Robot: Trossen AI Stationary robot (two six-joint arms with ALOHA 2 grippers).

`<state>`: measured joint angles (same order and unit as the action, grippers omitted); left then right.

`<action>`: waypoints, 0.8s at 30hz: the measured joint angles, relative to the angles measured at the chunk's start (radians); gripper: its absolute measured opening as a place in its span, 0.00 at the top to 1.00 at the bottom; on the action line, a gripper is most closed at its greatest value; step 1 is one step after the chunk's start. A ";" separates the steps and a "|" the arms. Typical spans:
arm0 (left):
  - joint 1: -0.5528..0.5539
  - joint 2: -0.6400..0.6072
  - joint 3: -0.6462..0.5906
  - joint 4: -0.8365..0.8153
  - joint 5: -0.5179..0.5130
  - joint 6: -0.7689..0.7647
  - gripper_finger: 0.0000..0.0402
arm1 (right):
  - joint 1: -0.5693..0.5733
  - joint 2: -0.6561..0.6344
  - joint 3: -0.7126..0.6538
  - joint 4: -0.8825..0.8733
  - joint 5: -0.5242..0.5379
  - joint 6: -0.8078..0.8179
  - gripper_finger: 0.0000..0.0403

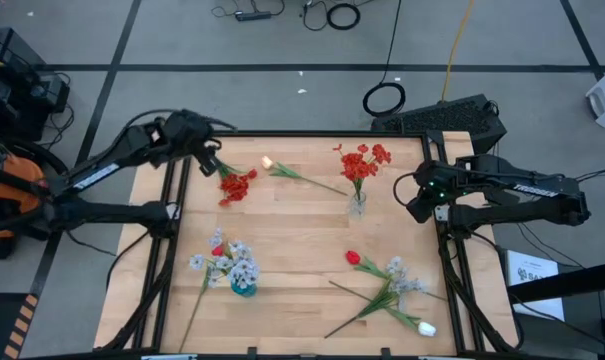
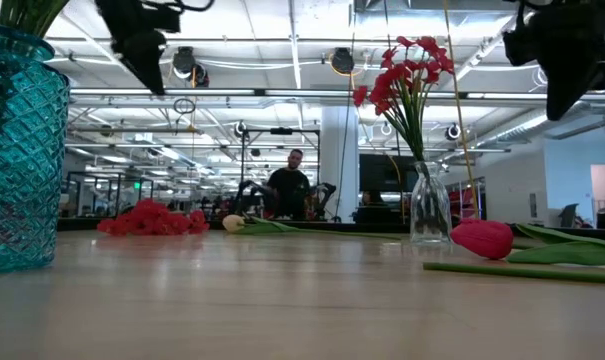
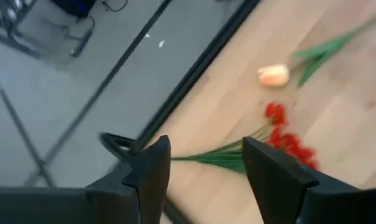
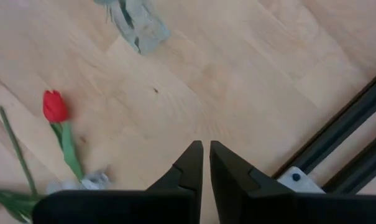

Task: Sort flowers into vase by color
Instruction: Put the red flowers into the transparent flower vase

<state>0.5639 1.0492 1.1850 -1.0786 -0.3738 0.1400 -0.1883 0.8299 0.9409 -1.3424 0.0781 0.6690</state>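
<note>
Dark left jaws: the left gripper [image 3: 203, 171] hangs half open and empty above the table's far-left corner, its gap framing the green stem of the red blossom cluster [image 1: 236, 186].
Right jaws: the right gripper [image 4: 205, 163] is pressed together on nothing, over bare wood by the table's right edge, near the clear glass vase [image 1: 357, 204].
Red cluster: lies flat, stem toward the left gripper, blossoms pointing inward.
Cream tulip [image 1: 267, 162]: lies just beside the cluster, its stem running toward the clear vase.
Clear vase: holds red blossoms [image 1: 362, 160], upright.
Teal vase [image 1: 242, 287]: near the front left, holds pale blue-white sprays [image 1: 227, 260]; something red shows among them.
Front-right heap: a red tulip [image 1: 353, 257], a pale spray [image 1: 402, 277] and a white tulip bud [image 1: 426, 328] with stems crossing.
Handling: these artificial flowers look light, with thin, springy stems and soft heads that would crush or snag.
Where to hold: likely mid-stem, below the leaves, across the stem rather than along it.
Risk: a thin stem may slip or swivel between the jaws.
</note>
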 joint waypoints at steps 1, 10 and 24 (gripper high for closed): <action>0.011 0.025 0.010 0.001 -0.004 0.062 0.49 | 0.000 0.000 0.000 0.011 0.002 0.018 0.95; 0.095 0.282 0.020 -0.076 -0.009 0.597 0.49 | 0.000 0.000 0.000 0.116 0.009 0.077 0.95; 0.209 0.632 -0.010 -0.007 0.133 0.626 0.49 | 0.000 0.000 0.000 0.201 0.084 0.174 0.94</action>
<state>0.7727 1.6811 1.1746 -1.0854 -0.2406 0.7665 -0.1879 0.8299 0.9409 -1.1409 0.1619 0.8433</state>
